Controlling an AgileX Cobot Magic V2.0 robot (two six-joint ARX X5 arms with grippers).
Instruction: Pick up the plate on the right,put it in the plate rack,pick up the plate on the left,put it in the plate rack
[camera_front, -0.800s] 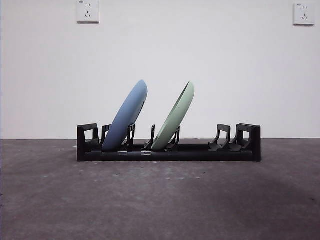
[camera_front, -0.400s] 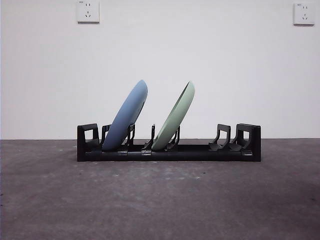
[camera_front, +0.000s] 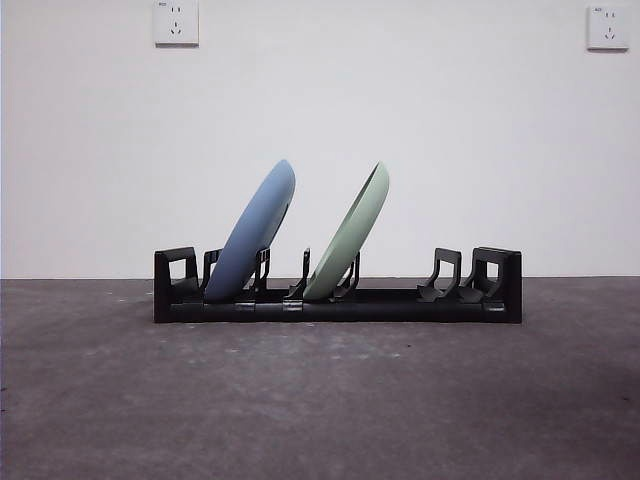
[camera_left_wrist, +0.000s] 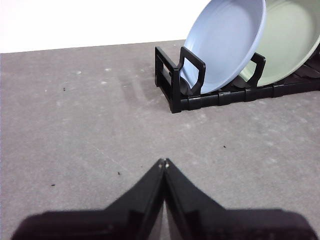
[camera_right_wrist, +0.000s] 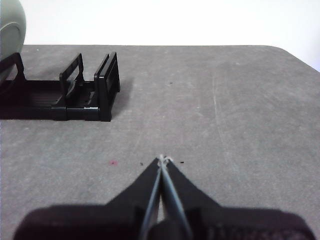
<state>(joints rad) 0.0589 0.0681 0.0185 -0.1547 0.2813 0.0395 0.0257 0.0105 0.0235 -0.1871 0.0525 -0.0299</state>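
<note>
The long black plate rack (camera_front: 400, 305) stands across the grey table. A blue plate (camera_front: 255, 232) leans in its left slots and a pale green plate (camera_front: 350, 232) leans in the slots beside it, both tilted to the right. The left wrist view shows the blue plate (camera_left_wrist: 225, 45), the green plate (camera_left_wrist: 292, 40) and the rack's end (camera_left_wrist: 172, 82); my left gripper (camera_left_wrist: 164, 162) is shut and empty, back from that end. My right gripper (camera_right_wrist: 161, 159) is shut and empty, off the rack's other end (camera_right_wrist: 105, 87), where a sliver of the green plate (camera_right_wrist: 10, 25) shows.
Two wall sockets (camera_front: 176, 22) (camera_front: 607, 27) sit high on the white wall behind. The table's far right corner edge (camera_right_wrist: 300, 57) shows in the right wrist view. Neither arm appears in the front view.
</note>
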